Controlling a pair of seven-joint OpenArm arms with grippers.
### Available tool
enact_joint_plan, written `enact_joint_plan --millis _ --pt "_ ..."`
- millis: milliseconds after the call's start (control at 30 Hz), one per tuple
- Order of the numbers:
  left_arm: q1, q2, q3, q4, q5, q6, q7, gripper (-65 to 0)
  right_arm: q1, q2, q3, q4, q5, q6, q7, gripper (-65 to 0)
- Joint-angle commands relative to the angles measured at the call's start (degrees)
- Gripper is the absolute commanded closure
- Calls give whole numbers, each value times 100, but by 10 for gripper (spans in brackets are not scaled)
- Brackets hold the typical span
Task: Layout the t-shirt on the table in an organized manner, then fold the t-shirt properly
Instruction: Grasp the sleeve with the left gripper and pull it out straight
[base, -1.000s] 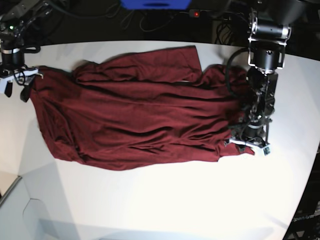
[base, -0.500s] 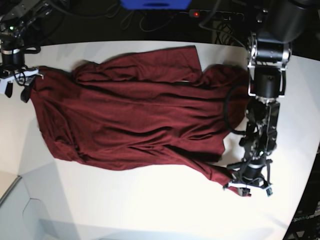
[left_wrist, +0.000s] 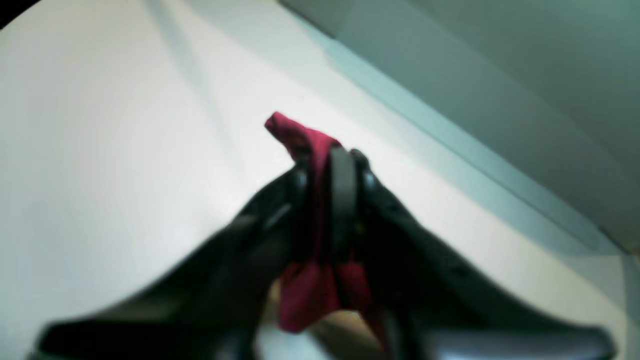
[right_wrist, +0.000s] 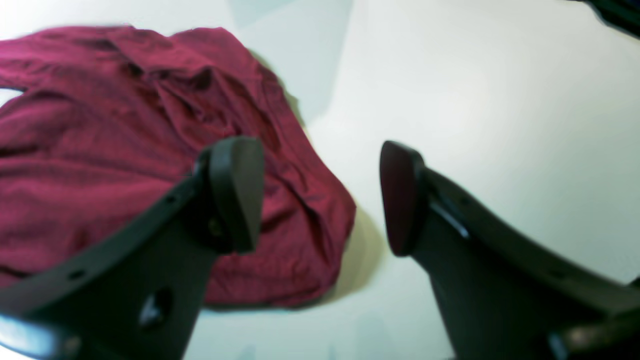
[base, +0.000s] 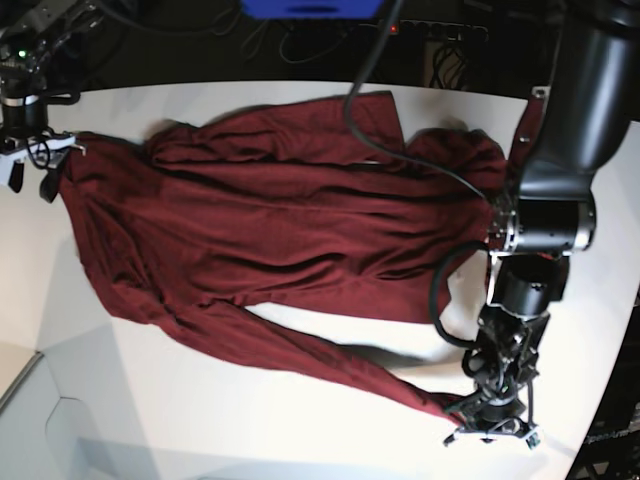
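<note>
The dark maroon t-shirt (base: 270, 220) lies spread across the white table (base: 300, 440), its body wrinkled. One long sleeve (base: 320, 355) runs diagonally to the near right. My left gripper (base: 490, 428) is shut on that sleeve's cuff. In the left wrist view the cuff (left_wrist: 295, 137) pokes out from between the closed fingers of my left gripper (left_wrist: 327, 165). At the far left my right gripper (base: 28, 172) stands open beside the shirt's edge. In the right wrist view nothing is between the fingers of my right gripper (right_wrist: 320, 195), and the t-shirt (right_wrist: 125, 150) lies under its left finger (right_wrist: 237, 190).
Dark cables and a blue object (base: 310, 8) sit beyond the table's far edge. The table's curved edge (base: 612, 390) passes close to my left arm on the right. At the near left the tabletop ends in an angled edge (base: 20, 385).
My left gripper has moved toward the near edge with the cuff in it, drawing the sleeve out long from the shirt's body. The right arm has not moved.
</note>
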Motion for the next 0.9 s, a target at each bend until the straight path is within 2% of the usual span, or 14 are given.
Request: enact_joint_plan --millis 0,100,167,233,433,700,867 --pt "-293 61 1 100 7 -85 -162 -146 -14 48 -4 134 105 -3 147 -369" --pt "-82 61 10 179 7 -102 -171 -349 -23 31 -4 134 105 -3 147 -369" --pt "190 61 10 443 7 -111 -197 -435 -23 22 -4 134 105 -3 147 -369" --pt "515 61 10 883 7 -111 -162 -489 -31 22 -4 134 105 -3 147 -369" --pt "1658 88 10 2078 7 -111 40 -498 -31 13 -4 134 105 -3 147 -369" --pt "2379 290 36 2148 7 -120 189 -498 -40 13 -4 134 105 -3 147 -369" --pt "2713 237 757 2148 -2 -120 154 -498 -40 13 14 134 105 -3 147 -369"
